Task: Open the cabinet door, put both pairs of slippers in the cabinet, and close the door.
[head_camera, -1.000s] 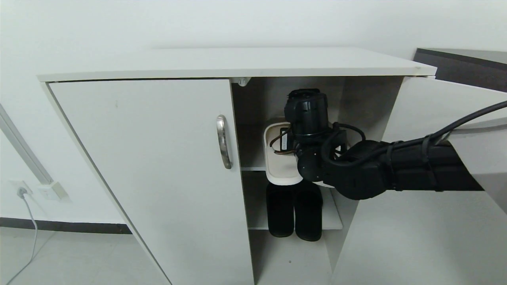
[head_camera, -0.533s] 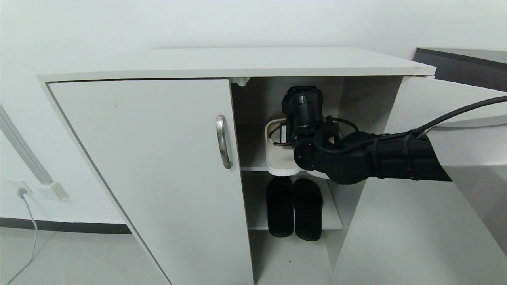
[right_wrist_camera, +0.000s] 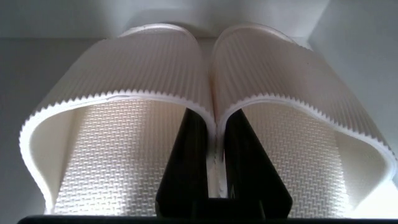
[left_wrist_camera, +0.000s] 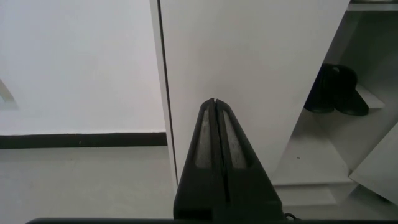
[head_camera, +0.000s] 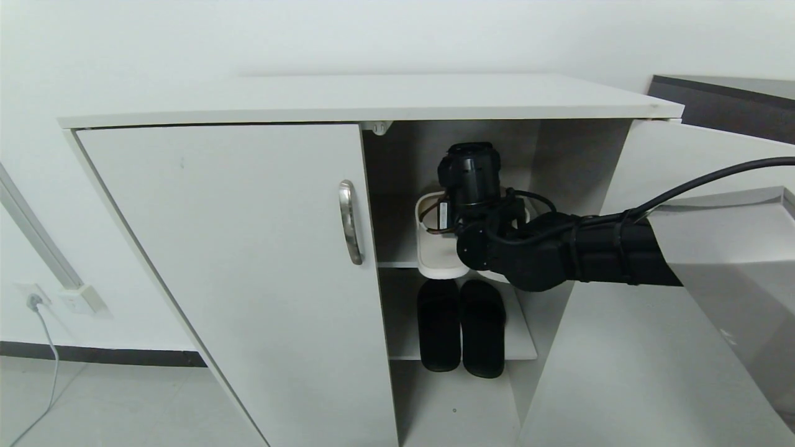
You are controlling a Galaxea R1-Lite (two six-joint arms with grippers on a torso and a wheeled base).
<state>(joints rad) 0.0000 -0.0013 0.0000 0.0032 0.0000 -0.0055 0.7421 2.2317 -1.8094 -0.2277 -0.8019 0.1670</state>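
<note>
A pair of white slippers (head_camera: 435, 256) lies on the cabinet's upper shelf (head_camera: 396, 248), heels at the shelf's front edge. My right arm (head_camera: 534, 254) is inside the cabinet. Its gripper (right_wrist_camera: 216, 121) is shut on the white slippers (right_wrist_camera: 124, 99), pinching the two inner strap walls together. On the lower shelf (head_camera: 404, 338) a pair of black slippers (head_camera: 461, 329) sits side by side. The right door (head_camera: 652, 347) stands open and the left door (head_camera: 248, 261) is closed. My left gripper (left_wrist_camera: 215, 106) is shut on nothing, low in front of the left door, with the black slippers (left_wrist_camera: 336, 90) off to one side.
A metal handle (head_camera: 349, 222) runs down the left door's inner edge. A wall socket with a cable (head_camera: 34, 302) is low on the left. A dark desk (head_camera: 726, 99) stands behind the open door. Bare floor lies before the cabinet.
My right arm has pushed deeper into the cabinet, carrying the white slippers back onto the upper shelf. They no longer hang over the black pair. The left arm has not moved.
</note>
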